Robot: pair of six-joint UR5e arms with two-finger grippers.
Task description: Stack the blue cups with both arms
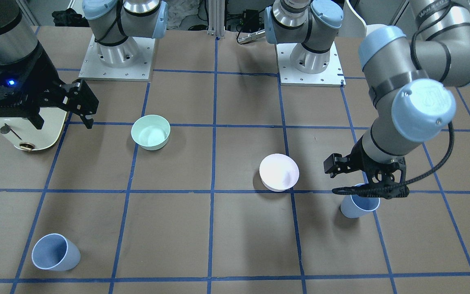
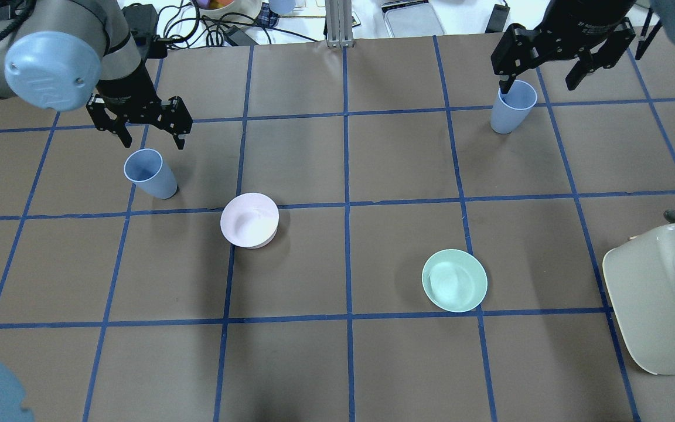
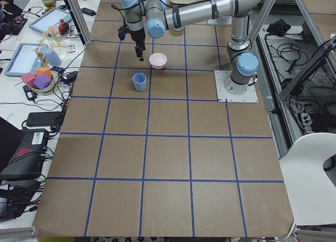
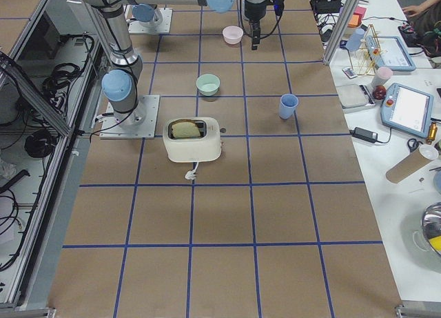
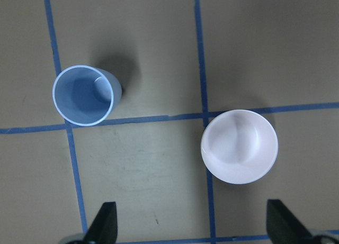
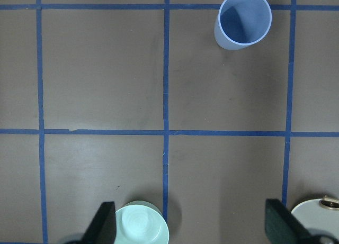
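Two pale blue cups stand upright and apart on the table. One cup (image 2: 150, 174) is at the left, beside the pink bowl; it also shows in the front view (image 1: 359, 206) and the left wrist view (image 5: 83, 95). My left gripper (image 2: 152, 138) hangs open and empty just above it (image 1: 361, 183). The other cup (image 2: 512, 106) stands far right, also in the front view (image 1: 55, 252) and the right wrist view (image 6: 243, 19). My right gripper (image 2: 539, 79) is open and empty, held high above the table (image 1: 61, 110).
A pale pink bowl (image 2: 249, 220) sits right of the left cup. A mint-green bowl (image 2: 454, 280) sits right of centre. A cream toaster (image 2: 660, 299) stands at the right edge. Blue tape lines grid the brown table.
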